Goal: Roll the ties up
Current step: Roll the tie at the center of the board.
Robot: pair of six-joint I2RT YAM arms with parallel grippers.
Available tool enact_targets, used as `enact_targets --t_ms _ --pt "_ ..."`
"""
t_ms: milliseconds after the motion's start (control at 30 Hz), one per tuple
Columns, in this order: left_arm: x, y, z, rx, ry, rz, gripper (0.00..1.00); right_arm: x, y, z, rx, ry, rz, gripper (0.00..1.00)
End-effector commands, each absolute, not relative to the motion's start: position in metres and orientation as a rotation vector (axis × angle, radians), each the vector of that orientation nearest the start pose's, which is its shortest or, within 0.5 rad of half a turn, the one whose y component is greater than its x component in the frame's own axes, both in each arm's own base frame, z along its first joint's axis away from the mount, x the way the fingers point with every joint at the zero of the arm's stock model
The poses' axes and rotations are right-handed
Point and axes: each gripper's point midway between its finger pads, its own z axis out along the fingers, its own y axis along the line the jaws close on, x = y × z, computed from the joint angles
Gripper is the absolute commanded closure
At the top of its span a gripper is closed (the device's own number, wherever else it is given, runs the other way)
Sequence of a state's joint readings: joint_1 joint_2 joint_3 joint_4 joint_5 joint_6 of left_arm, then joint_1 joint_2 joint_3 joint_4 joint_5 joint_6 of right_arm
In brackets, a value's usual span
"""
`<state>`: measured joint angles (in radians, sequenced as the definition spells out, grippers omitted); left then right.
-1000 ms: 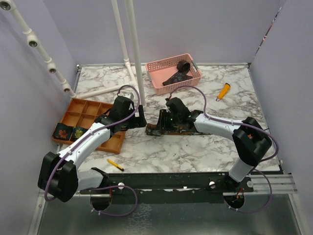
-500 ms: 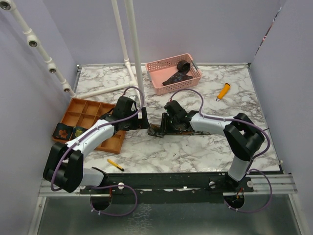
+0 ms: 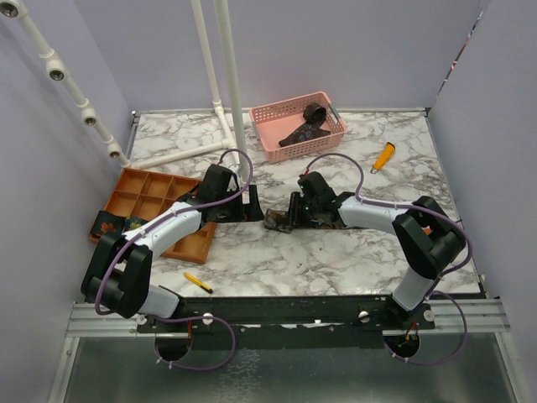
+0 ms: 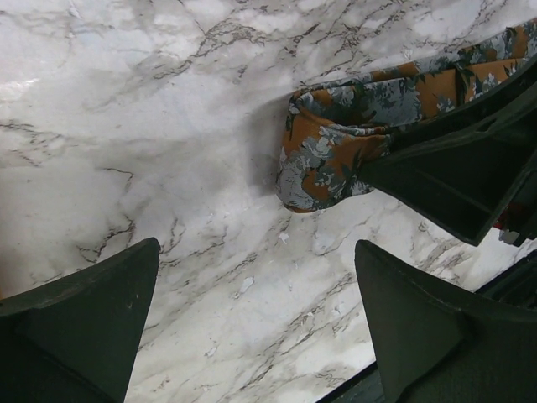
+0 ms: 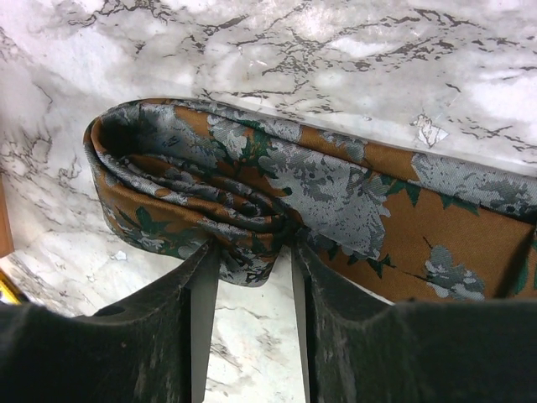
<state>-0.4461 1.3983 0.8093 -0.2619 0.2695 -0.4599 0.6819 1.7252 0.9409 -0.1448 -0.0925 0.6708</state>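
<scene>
Right pincer (image 3: 295, 214) nipping the started roll, left pincer (image 3: 252, 208) spread beside it

The tie (image 3: 277, 221) lies mid-tabletop (image 3: 336, 252), its long axis running left to right across the robot's front, with the wound turns at its left end. The right pincer reaches in from the right along that axis and pinches the folded layers between its fingers. The left pincer, jaws wide and holding nothing, faces the coil from the left, just beside it but apart. The rolled end sits between the two, in the right arm's keeping, so I judge further winding must travel rightward along the strip
</scene>
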Motion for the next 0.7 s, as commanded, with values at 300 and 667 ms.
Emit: enact_targets --t_ms 300,667 --pt "0.288 -0.233 0.063 0.164 2.546 -0.883 0.01 0.264 0.265 0.01 -0.174 2.65 0.709 0.63" --pt "0.268 -0.229 0.096 0.08 2.404 -0.905 0.01 0.276 0.261 0.071 -0.166 2.543 0.688 0.53"
